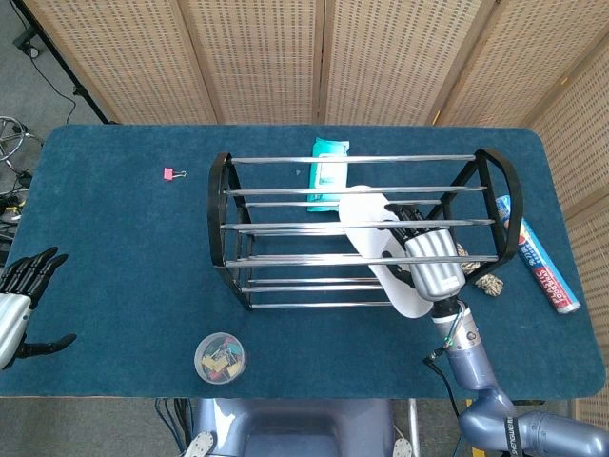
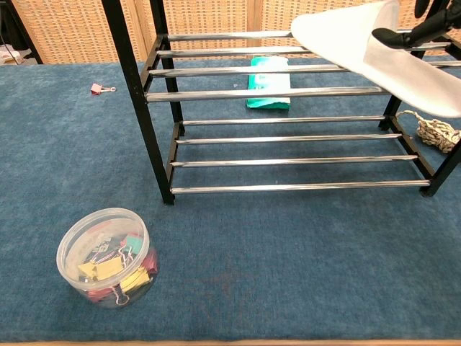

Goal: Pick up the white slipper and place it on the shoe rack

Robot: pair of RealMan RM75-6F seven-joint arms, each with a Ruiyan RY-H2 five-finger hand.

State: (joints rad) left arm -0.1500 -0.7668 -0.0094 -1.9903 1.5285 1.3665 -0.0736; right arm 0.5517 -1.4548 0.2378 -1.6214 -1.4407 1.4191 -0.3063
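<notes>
On the shoe rack (image 1: 285, 228) middle rails, white slipper (image 1: 381, 249) lies; right hand (image 1: 433, 262) touches it, grip unclear; left hand (image 1: 21, 305) spread, empty.

slippers: one (image 1: 384, 255), white
racks: one (image 1: 228, 214)
hands: two, left (image 1: 17, 303) and right (image 1: 433, 265)
clip tubs: one (image 1: 220, 357)
loose clips: one (image 1: 172, 173), pink
wipe packs: one (image 1: 328, 171)
rope bundles: one (image 1: 487, 283)
tubes: one (image 1: 540, 255)

White slipper (image 1: 381, 249) lies inside black shoe rack (image 1: 221, 224).
</notes>
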